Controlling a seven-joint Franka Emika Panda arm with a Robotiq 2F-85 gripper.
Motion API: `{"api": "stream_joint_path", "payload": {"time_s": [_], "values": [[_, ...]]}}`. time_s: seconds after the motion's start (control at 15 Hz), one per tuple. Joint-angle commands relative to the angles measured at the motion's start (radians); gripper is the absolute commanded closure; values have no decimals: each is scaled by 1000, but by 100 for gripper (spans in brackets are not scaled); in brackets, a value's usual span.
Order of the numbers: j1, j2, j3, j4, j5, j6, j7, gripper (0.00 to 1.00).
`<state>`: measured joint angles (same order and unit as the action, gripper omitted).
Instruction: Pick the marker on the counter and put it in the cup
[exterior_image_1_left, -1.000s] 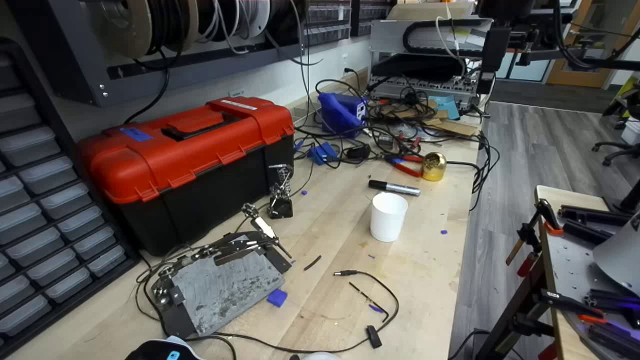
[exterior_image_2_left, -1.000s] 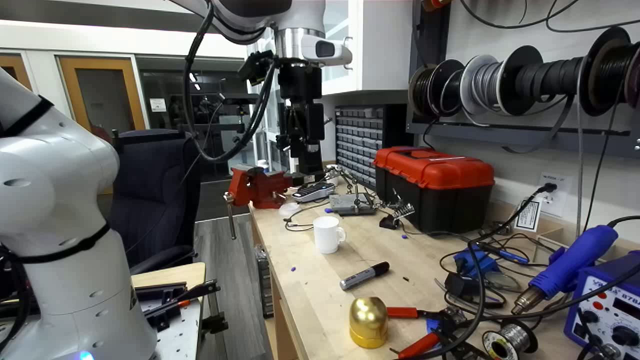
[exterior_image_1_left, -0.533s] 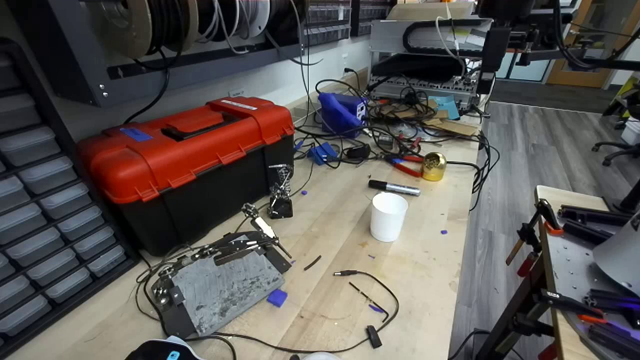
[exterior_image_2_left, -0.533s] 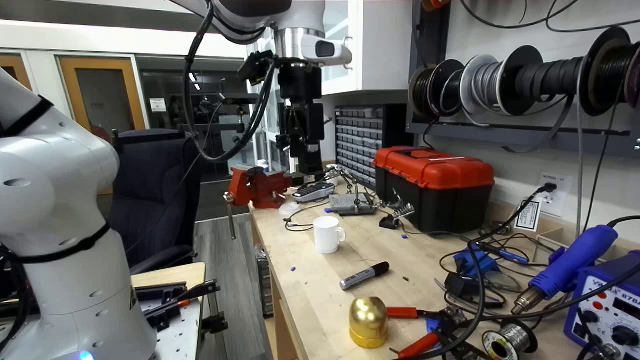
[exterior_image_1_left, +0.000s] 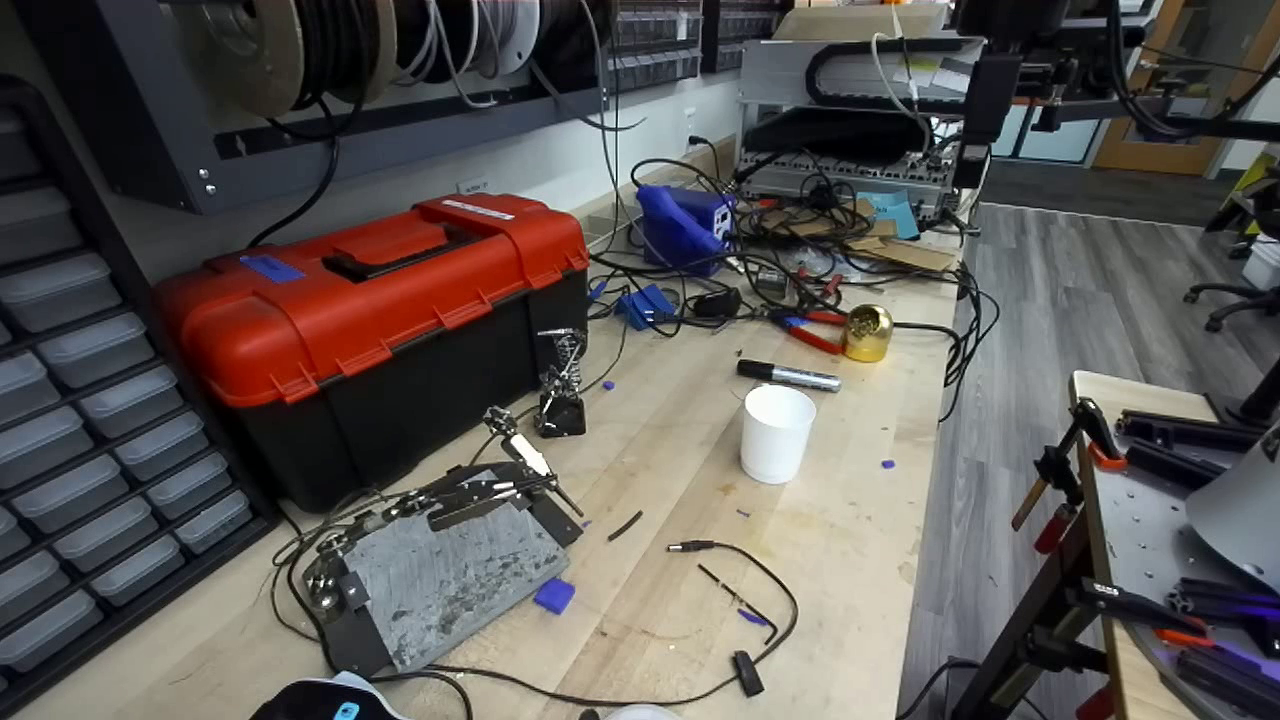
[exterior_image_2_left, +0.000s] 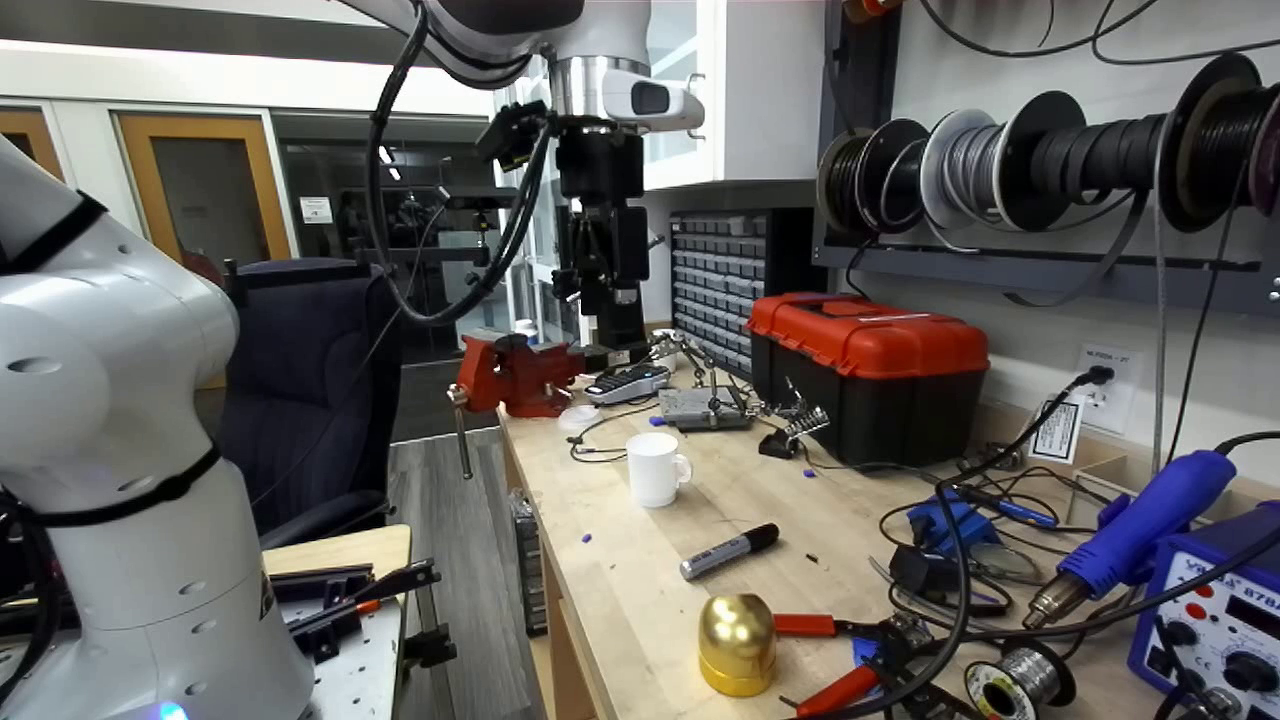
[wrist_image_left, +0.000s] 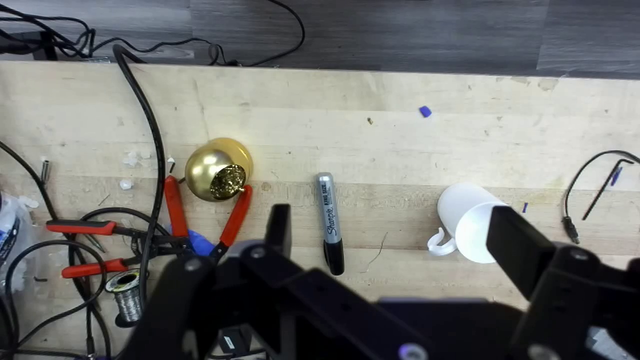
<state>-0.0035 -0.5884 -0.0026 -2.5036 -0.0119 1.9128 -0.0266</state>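
Observation:
The marker (wrist_image_left: 330, 215) is a grey Sharpie with a black cap. It lies on the light-wood counter (wrist_image_left: 350, 135), and shows in both exterior views (exterior_image_1_left: 790, 376) (exterior_image_2_left: 730, 551). The white cup (wrist_image_left: 462, 205) stands upright beside it; a handle shows in the wrist view and in an exterior view (exterior_image_2_left: 655, 470). Another exterior view shows it without a visible handle (exterior_image_1_left: 775, 440). My gripper (wrist_image_left: 392, 212) is open and empty, fingers wide apart. It hangs high above the counter (exterior_image_2_left: 616, 325). In the wrist view the marker is nearer the left finger; the right finger covers part of the cup's rim.
A gold ball-shaped tip cleaner (wrist_image_left: 212, 167) and red-handled pliers (wrist_image_left: 235, 215) lie near the marker. Black cables (wrist_image_left: 155, 150) and a solder spool (wrist_image_left: 127, 295) are beyond them. A red toolbox (exterior_image_2_left: 870, 335) stands at the wall; a red vise (exterior_image_2_left: 520, 375) is at the counter's end.

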Motion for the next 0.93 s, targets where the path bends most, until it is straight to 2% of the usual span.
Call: {"api": "stream_joint_path", "payload": {"time_s": [0.0, 0.6, 0.87], "values": [[2, 0, -1, 2, -1, -2, 1, 0], [2, 1, -1, 2, -1, -2, 1, 0], [3, 10, -6, -29, -8, 42, -18, 0]]}}
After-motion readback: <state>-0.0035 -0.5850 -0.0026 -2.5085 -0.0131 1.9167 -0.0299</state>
